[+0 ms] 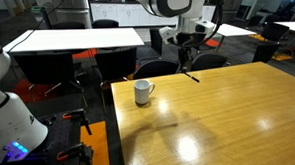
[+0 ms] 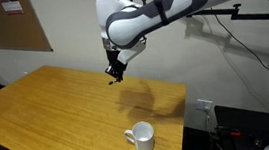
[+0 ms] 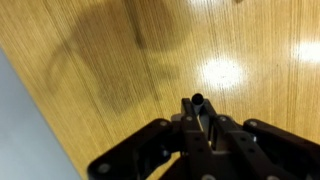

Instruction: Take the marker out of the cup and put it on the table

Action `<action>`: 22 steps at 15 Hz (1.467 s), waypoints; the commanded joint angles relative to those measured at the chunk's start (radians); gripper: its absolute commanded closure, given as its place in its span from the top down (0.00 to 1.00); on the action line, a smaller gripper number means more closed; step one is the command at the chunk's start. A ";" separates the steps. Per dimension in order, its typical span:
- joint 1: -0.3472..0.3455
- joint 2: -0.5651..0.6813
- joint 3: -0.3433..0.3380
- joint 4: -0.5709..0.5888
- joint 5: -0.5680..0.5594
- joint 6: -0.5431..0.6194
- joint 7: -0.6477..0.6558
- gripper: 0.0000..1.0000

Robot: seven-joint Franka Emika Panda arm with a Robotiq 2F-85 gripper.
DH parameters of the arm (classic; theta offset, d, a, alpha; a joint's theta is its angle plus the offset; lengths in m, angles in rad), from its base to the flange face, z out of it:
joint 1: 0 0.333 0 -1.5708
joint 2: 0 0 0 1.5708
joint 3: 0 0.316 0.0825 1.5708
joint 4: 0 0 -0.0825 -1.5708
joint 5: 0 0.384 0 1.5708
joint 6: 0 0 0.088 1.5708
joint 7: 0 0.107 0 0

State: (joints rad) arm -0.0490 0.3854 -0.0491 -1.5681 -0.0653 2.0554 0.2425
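In the wrist view the gripper [image 3: 200,118] is seen coming in from 6 o'clock. Its two fingers are pressed together on the marker [image 3: 197,100], and only the round dark end of the marker is shown between them. The marker is squeezed like this so that it is not dropped. It is out of the cup and is held in the air above the table [image 3: 280,90]; it does not seem to touch the wood yet.

In an exterior view the marker [image 1: 192,75] is seen poking down and sideways from the fingers. The cup [image 1: 144,91] is seen standing upright at about 8 o'clock from the gripper, well apart, so the marker can be put down away from it.

The table is made of yellow wood. It is smooth and shiny, and lamp light is thrown back from it. Farther off, white tables [image 1: 76,39] and black chairs [image 1: 112,62] are seen. In an exterior view a plain wall [image 2: 69,22] with a brown board [image 2: 19,32] is shown.
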 commanded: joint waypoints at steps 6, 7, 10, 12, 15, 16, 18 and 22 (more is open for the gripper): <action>0.003 0.119 -0.010 0.104 0.020 0.024 -0.014 0.03; 0.004 0.124 -0.011 0.095 0.019 0.046 -0.010 0.03; 0.009 0.131 -0.014 0.062 0.012 0.129 -0.002 0.03; 0.009 0.133 -0.015 0.043 0.013 0.179 -0.002 0.03; 0.010 0.133 -0.015 0.020 0.014 0.216 -0.006 0.37; 0.009 0.131 -0.014 0.012 0.015 0.225 -0.009 0.38; 0.010 0.123 -0.014 -0.006 0.015 0.238 -0.010 0.51; 0.015 0.095 -0.013 -0.044 0.014 0.245 -0.012 0.82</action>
State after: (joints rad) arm -0.0467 0.5322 -0.0498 -1.5484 -0.0647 2.2780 0.2420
